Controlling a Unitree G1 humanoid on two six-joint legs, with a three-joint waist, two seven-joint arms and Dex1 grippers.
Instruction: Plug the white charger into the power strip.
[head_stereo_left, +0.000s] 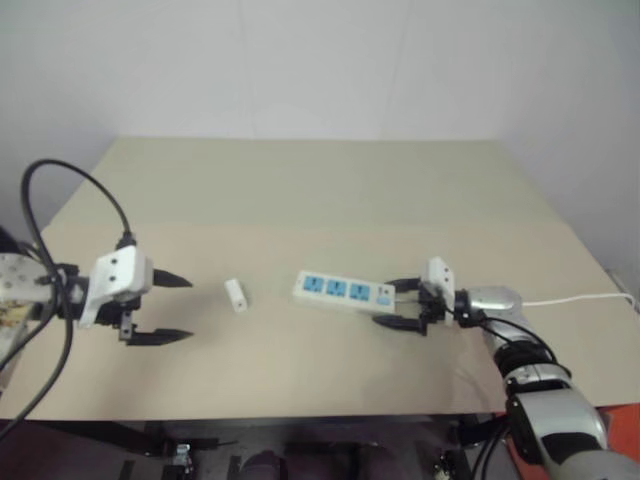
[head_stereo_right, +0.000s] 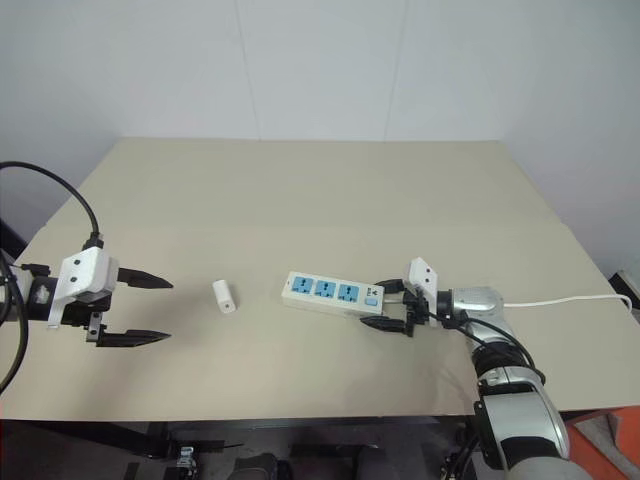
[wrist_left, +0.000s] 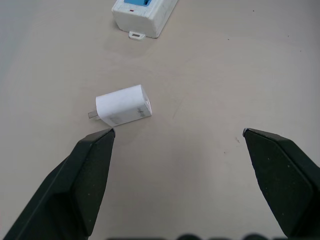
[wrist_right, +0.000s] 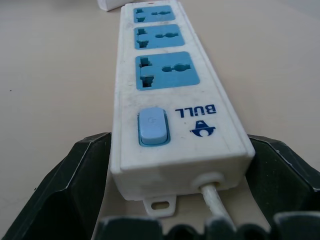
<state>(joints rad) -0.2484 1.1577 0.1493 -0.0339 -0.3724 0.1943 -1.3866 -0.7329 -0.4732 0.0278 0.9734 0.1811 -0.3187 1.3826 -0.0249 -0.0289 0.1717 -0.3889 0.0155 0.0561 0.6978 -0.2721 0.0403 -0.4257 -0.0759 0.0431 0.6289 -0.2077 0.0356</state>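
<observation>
The white charger lies on its side on the tan table, its prongs showing in the left wrist view. To its right lies the power strip, three blue sockets up, its cord running off to the right. My left gripper hovers open just left of the charger, which sits a little beyond its fingertips. My right gripper is open and straddles the strip's switch end, one finger along each side where the cord leaves.
The table stretches bare behind the strip up to a white wall. Its front edge runs close below both grippers. A black cable loops over my left arm.
</observation>
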